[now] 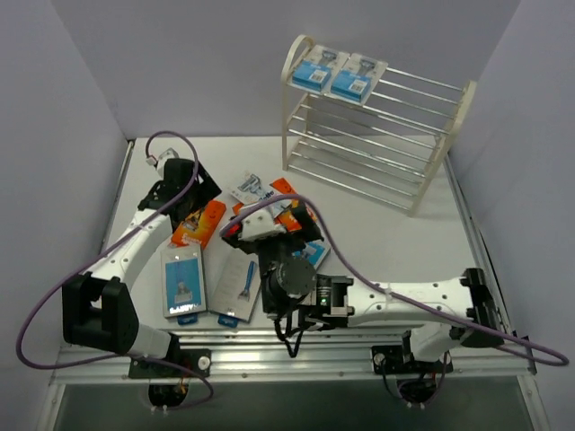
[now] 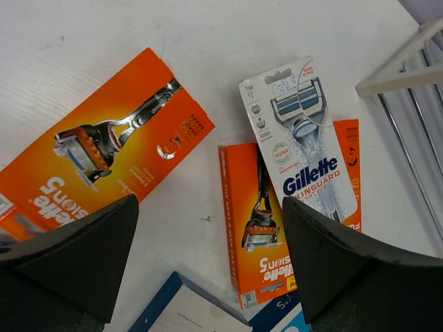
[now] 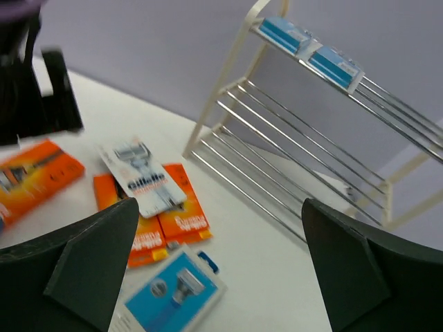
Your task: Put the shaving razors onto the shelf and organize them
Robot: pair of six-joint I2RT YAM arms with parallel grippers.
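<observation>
The left gripper (image 2: 209, 207) and right gripper (image 3: 220, 207) are hovering spread, empty, over razors (image 2: 304, 138) lying on the desk (image 2: 208, 41); two are sitting atop the shelf (image 1: 286, 135).

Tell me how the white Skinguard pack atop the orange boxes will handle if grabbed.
The Skinguard pack looks like a thin blister card: probably light, slightly bendy. Resting on orange boxes, it may slide off if pushed. Its glossy front could slip.

Both arms outstretched — left gripper (image 2: 209, 207) and right gripper (image 3: 220, 207) spread wide, empty
</observation>
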